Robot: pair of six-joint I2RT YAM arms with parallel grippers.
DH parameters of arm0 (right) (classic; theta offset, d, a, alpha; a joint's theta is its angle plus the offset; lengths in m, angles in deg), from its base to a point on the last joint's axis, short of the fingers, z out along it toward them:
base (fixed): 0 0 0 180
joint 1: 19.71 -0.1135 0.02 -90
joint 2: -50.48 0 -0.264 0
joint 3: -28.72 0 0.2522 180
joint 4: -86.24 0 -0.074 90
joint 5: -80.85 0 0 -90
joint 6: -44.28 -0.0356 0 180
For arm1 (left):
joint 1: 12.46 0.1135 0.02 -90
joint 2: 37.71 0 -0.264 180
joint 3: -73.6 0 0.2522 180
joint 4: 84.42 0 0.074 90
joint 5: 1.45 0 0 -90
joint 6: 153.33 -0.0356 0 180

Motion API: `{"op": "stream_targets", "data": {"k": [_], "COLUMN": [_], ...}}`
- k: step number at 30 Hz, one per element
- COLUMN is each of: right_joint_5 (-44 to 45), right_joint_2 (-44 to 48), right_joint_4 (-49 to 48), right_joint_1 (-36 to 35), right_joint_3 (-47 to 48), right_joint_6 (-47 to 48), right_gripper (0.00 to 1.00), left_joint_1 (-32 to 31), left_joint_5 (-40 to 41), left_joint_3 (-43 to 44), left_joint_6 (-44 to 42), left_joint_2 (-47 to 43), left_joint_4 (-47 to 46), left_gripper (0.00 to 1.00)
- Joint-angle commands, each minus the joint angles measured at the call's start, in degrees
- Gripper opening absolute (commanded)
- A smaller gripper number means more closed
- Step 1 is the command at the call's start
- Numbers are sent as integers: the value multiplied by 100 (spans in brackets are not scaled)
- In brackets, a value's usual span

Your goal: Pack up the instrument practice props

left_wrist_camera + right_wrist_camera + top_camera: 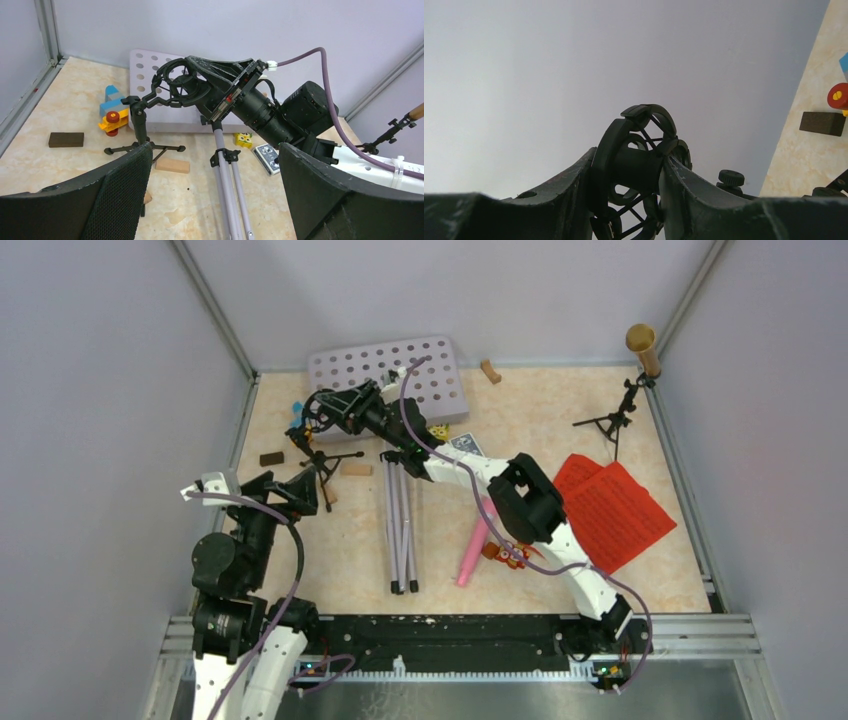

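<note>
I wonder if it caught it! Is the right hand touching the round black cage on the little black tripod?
Touching. In the right wrist view, the two fingers of the right hand press against both sides of the round black cage.

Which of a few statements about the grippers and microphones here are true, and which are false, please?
1. The right gripper is shut on the ring mount of the near black mic tripod. True.
2. The gold microphone lies flat. False: it stands upright in the far tripod at the back right corner.
3. The left gripper is open and holds nothing. True.
4. The pink microphone rests on the red pages. False: it lies beside the silver pole, apart from the pages.
</note>
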Motion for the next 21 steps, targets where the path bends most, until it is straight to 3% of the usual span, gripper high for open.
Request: {"op": "stream_targets", "data": {"k": [1,3,12,15,21], "right_joint_5": [508,565,609,756,1410], "right_joint_2": [130,267,985,1284,1999], "right_joint_4": [-92,308,1245,2051,3207], "right_joint_1": [-108,-112,49,99,195], "right_joint_3": [-1,-106,-949,-969,-1215], "right_joint_6": [-127,213,1694,2607,4357], "right_gripper": [0,2,71,80,83], "left_joint_1": [-6,-7,-5,-5,-10], "left_joint_5": [95,101,152,180,254], "left_joint_3": [75,70,0,-2,-5], "left_joint_6": [-38,-77,-98,-119,-171], "left_joint_2": [-31,-22,-17,-13,-12], "left_joint_4": [-78,-71,2,22,96], "left_gripper": [99,99,99,99,99]}}
